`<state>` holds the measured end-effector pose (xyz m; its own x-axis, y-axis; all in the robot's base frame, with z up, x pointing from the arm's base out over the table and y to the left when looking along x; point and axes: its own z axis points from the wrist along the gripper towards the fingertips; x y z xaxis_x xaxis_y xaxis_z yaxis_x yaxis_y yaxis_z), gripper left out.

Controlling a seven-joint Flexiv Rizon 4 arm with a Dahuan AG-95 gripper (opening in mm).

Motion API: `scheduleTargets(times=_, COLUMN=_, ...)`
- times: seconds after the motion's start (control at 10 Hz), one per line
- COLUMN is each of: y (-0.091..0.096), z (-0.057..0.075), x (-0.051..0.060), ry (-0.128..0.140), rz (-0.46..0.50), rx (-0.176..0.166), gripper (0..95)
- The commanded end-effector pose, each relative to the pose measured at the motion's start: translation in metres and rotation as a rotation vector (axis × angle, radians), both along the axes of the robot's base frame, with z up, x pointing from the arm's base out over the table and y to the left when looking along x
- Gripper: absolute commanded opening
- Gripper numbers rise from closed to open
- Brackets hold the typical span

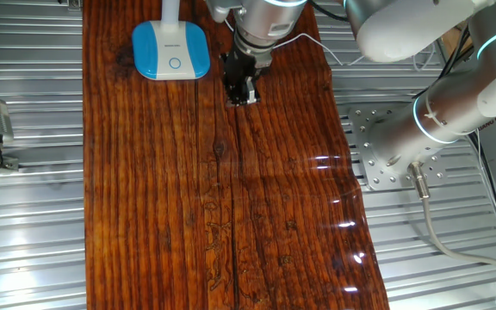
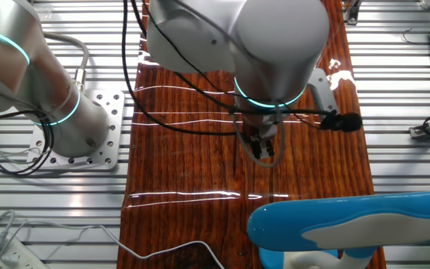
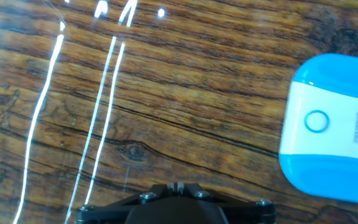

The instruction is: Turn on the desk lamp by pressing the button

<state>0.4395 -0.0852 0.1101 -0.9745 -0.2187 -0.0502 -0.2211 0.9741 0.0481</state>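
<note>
Dark-stained wood table [image 1: 265, 224], glossy with glare streaks, on ribbed metal decking [image 1: 24, 215]. Lamp [image 1: 171, 50] stands at the table's far end; I see its button [image 1: 175, 63] ringed in blue at base centre, uncovered. Gripper [image 1: 241, 93] hangs just beside the lamp, apart from it; fingers closed. Base lettering unreadable.

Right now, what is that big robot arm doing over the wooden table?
The arm is trying to switch on the desk lamp. Its gripper hangs over bare wood beside the lamp's blue base, not above it. The button, a little blue circle on the base, has nothing touching it. The press is not yet done.
</note>
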Motion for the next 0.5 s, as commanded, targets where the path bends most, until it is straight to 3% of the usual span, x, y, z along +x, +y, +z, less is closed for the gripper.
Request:
scheduleTargets(times=0.1, y=-0.0006, z=0.0065, x=-0.0022, ry=0.013, rz=-0.006, rx=-0.017, gripper=0.0)
scheduleTargets(times=0.5, y=-0.0012, z=0.0108, x=-0.0028, ry=0.024, rz=0.002, rx=-0.022, gripper=0.0)
